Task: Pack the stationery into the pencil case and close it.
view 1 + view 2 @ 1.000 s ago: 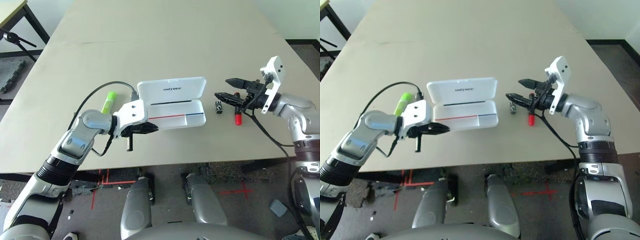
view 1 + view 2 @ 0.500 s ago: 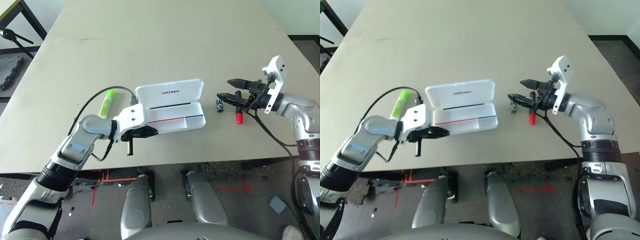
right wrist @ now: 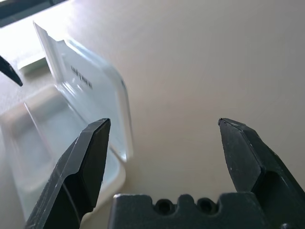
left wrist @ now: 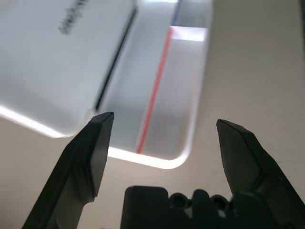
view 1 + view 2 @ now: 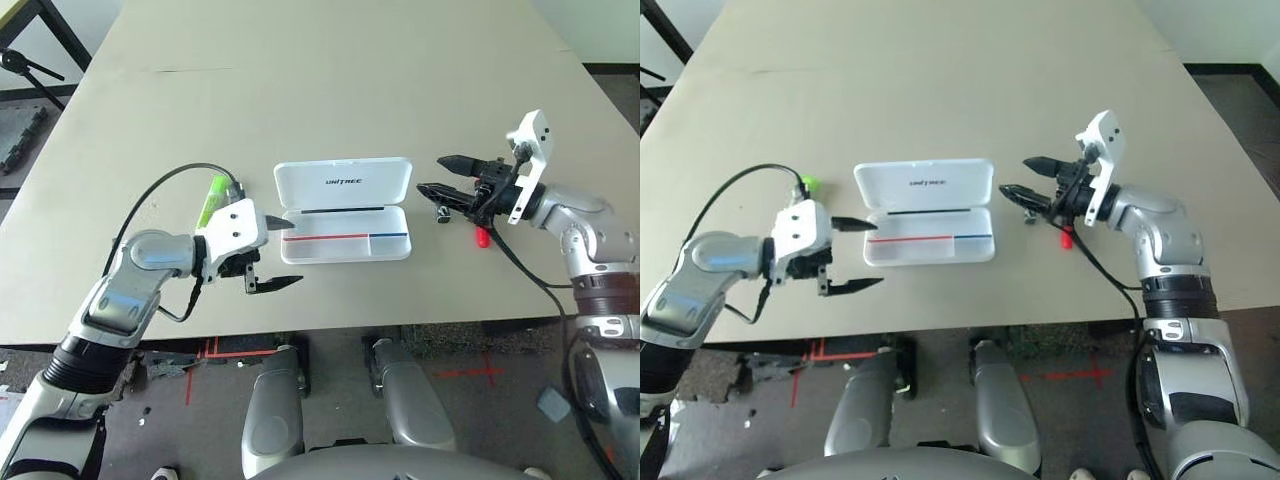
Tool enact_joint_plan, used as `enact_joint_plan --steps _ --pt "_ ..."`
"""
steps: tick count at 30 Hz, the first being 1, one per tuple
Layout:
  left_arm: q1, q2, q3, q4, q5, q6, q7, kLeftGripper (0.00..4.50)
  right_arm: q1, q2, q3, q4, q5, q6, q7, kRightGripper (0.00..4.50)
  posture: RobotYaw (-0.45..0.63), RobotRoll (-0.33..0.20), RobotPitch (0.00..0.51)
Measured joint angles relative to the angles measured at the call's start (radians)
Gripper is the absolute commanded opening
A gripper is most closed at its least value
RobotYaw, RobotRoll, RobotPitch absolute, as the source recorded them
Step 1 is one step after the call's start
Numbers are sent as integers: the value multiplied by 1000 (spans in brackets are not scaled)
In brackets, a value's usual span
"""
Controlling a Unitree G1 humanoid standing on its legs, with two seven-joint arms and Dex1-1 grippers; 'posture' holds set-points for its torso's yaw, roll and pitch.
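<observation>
Now the left gripper [image 5: 272, 252] hangs released, its two black fingers spread wide with nothing between them, just off the near left corner of the flat white plastic pencil case [image 5: 345, 222]. One finger points at the case's left end and the other sits lower, over bare table near the front edge. In the left wrist view the case's open tray, with its red stripe, lies straight ahead between the spread fingers [image 4: 93, 143], apart from both.

Behind this gripper, on the far side of its white wrist block, the lime-green and white highlighter [image 5: 212, 197] lies on the beige table [image 5: 320, 90], partly hidden by the gripper's body and a black cable. It is outside the case, well to the left of it.

The case lies open, lid folded back away from the robot with dark lettering on it, tray nearer, showing a red stripe and a blue one. The tray looks empty.

The right gripper [image 5: 440, 175] is likewise wide open and grasps nothing; its fingers point toward the right end of the case from close by, without touching it. Below those fingers, a tiny black-and-silver clip-like piece [image 5: 441, 212] rests on the table just beside the case's right end. The red marker [image 5: 483, 236] lies beneath the gripper's body, only its red end showing.
</observation>
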Motion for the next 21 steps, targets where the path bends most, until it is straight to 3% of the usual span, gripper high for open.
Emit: enact_joint_plan --steps 6,15,21 --pt "17 0 58 -11 -28 18 19 4454 2 21 -9 -86 -5 42 -160 4500 -25 0 247" --pt "48 0 90 -12 -46 30 44 4454 11 64 -104 -124 -11 174 -474 4500 -54 0 242" --pt "41 0 89 -9 -46 30 46 4454 71 65 -118 -175 7 172 -474 4500 -43 0 238"
